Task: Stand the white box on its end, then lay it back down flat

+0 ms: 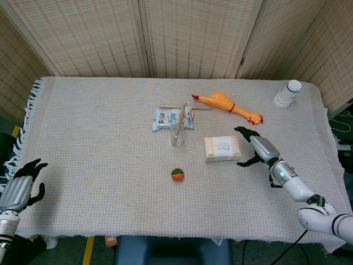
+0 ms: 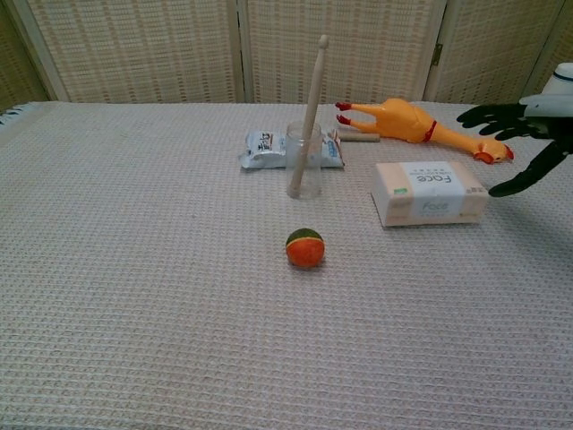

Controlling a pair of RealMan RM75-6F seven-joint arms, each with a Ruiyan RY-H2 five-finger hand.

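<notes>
I work at a staged test bench: woven folding screens point(image 1: 193, 36) stand beyond my hands, and a fringed cloth point(image 1: 99, 160) covers the table with odd props, like a rubber chicken point(image 1: 223, 102).

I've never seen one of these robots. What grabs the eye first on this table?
Probably the orange rubber chicken lying at the far side, and the black right hand with fingers spread, just clear of the white box lying flat mid-table. Nearer sits a small orange-and-green ball, beside a clear glass holding a wooden stick.
</notes>
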